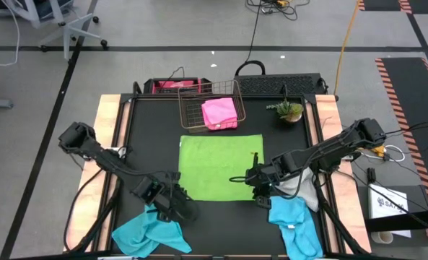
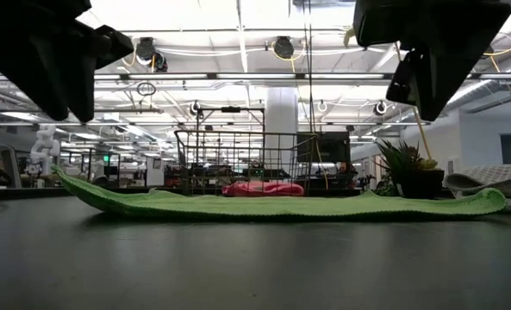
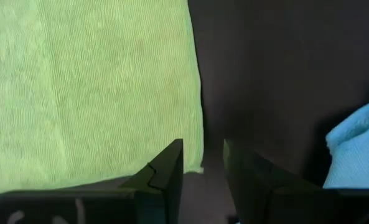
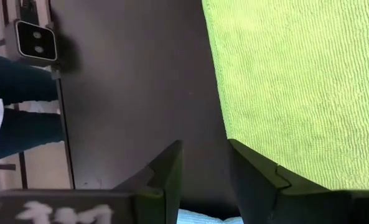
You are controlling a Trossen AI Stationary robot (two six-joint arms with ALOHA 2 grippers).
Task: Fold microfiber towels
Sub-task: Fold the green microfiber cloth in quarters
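A lime green towel [image 1: 221, 167] lies spread flat in the middle of the black table; in the low view its left end [image 2: 76, 185] curls up a little. A pink towel [image 1: 219, 113] lies folded in the copper wire basket. One turquoise towel [image 1: 152, 232] is bunched at the near left, another [image 1: 293, 224] at the near right beside a light grey one [image 1: 305, 189]. My left gripper [image 3: 203, 149] hovers open over the green towel's near left corner [image 3: 198, 167]. My right gripper [image 4: 206, 149] hovers open beside its near right corner [image 4: 229, 135]. Neither holds anything.
The copper wire basket [image 1: 192, 108] stands just beyond the green towel, with a small potted plant [image 1: 289, 110] to its right. A black box [image 1: 278, 84] and a pink-filled bin [image 1: 172, 85] sit at the far edge. A person's legs [image 4: 16, 124] show beyond the table's near edge.
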